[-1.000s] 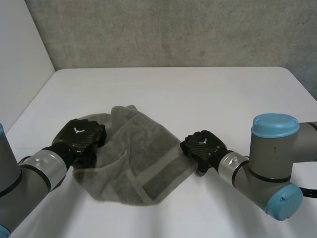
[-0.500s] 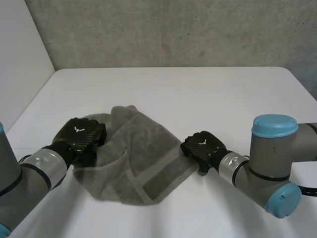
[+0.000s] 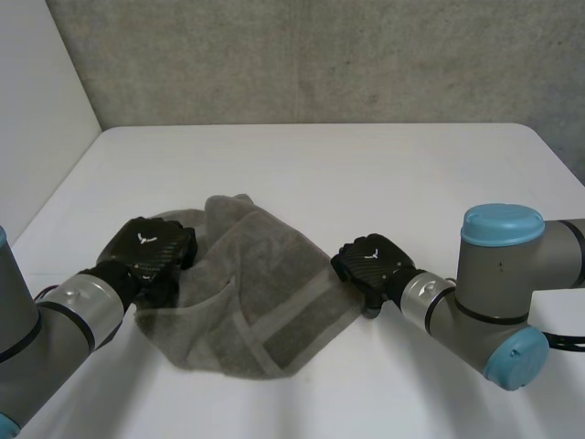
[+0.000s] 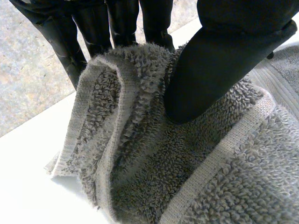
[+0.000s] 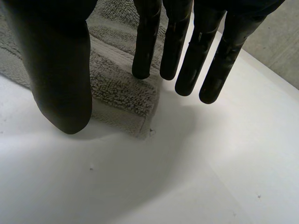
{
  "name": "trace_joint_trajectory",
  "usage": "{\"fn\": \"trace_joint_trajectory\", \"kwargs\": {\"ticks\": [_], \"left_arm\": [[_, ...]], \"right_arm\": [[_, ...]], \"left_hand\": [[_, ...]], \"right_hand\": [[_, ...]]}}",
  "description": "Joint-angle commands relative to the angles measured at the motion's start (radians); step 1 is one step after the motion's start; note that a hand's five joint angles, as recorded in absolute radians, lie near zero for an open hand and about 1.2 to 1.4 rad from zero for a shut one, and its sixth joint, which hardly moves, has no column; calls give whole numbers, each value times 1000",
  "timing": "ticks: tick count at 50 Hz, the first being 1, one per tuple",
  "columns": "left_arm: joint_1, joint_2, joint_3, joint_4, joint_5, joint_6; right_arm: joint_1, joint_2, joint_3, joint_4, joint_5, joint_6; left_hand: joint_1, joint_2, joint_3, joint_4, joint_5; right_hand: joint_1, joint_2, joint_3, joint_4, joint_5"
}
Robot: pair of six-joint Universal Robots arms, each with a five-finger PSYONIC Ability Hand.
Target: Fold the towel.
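Where the white table [image 3: 384,174] runs toward its near edge, left of the middle, the grey towel [image 3: 247,302] lies rumpled, with one banded hem turned up across its near part. The left robot hand [image 3: 151,249] sits at the side of the towel nearest the table's left edge and is grasping it. In the left wrist view its thumb [image 4: 219,65] presses a raised fold of hemmed terry against the fingers [image 4: 96,28] behind. The right robot hand [image 3: 370,263] is at the towel's opposite corner, toward the table's right edge, with its fingers [image 5: 187,60] straight, spread and holding nothing. Two fingertips stand over that corner and seem to touch the pile, though contact is hard to judge. Its thumb [image 5: 56,70] is just beside the hem.
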Motion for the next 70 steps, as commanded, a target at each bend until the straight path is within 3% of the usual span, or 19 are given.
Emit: {"fn": "trace_joint_trajectory", "kwargs": {"ticks": [1, 34, 38, 40, 52, 53, 54, 56, 65, 70], "left_arm": [[0, 0, 1, 0, 0, -1], [2, -6, 3, 2, 4, 0], [2, -14, 6, 3, 4, 0], [3, -23, 11, 3, 4, 0], [-11, -31, 89, 0, -3, -52], [-14, -29, 99, -1, -3, -73], [-14, -25, 103, -3, -2, -90], [-14, -23, 101, -5, 0, -102], [-14, -28, 83, -11, 1, -110], [-14, -32, 81, -9, 1, -107]], "right_arm": [[3, 16, -26, 0, -2, 0], [16, 51, -116, 6, -2, 3], [17, 58, -130, 11, 0, 5], [17, 56, -145, 16, 6, 5], [14, -21, -158, 29, 6, 14], [14, -18, -155, 57, 4, 12], [11, -16, -147, 92, -3, 9], [2, -16, -136, 113, -6, 11], [-66, -62, -27, 134, -77, 2], [-75, -65, 23, 59, -134, 2]], "left_hand": [[229, 182, 186, 179, 214], [229, 182, 186, 179, 214], [229, 182, 186, 179, 214], [229, 182, 186, 179, 214], [229, 182, 186, 179, 214], [229, 182, 186, 179, 214], [229, 182, 186, 179, 214], [229, 182, 186, 179, 214], [229, 182, 186, 179, 214], [229, 182, 186, 179, 214]], "right_hand": [[18, 32, 22, 19, 14], [221, 234, 224, 222, 217], [362, 375, 365, 363, 358], [739, 752, 742, 739, 735], [751, 765, 755, 752, 747], [497, 510, 500, 497, 492], [-102, -88, -99, -101, -106], [-250, -237, -247, -250, -254], [-281, -268, -278, -280, -285], [-258, -244, -254, -257, -262]]}}
